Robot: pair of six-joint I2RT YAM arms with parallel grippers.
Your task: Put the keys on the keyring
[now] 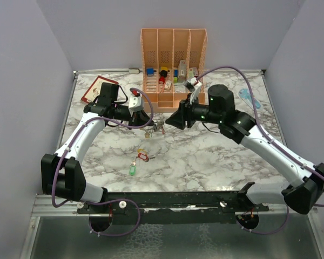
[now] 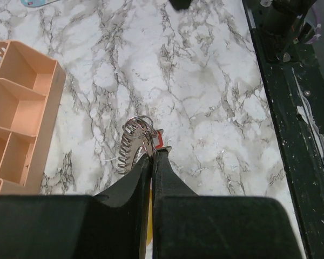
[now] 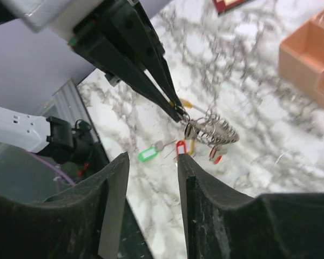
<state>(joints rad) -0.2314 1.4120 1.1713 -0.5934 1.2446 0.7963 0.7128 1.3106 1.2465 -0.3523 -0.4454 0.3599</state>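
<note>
Left pincer (image 2: pixel 152 157): clenched on the keyring (image 2: pixel 138 131), held off the tabletop (image 2: pixel 205 81).
Keys (image 1: pixel 143 157): three loose (red tag, yellow tag, green tag), lying on the tabletop toward the bases.
Right pincer (image 3: pixel 151 164): released, just right of the ring, free to fetch.

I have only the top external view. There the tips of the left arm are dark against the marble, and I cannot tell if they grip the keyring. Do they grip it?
Observer: Yes. In the left wrist view the left fingers are shut on the keyring, which juts beyond their tips.
Operator: And the right fingers, open or shut?
Observer: Open. In the right wrist view the right fingers stand apart, short of the keyring, touching nothing.
Operator: Which tag is nearest the grip?
Observer: A yellow tag pokes out right at that grip, beside the ring.
</note>
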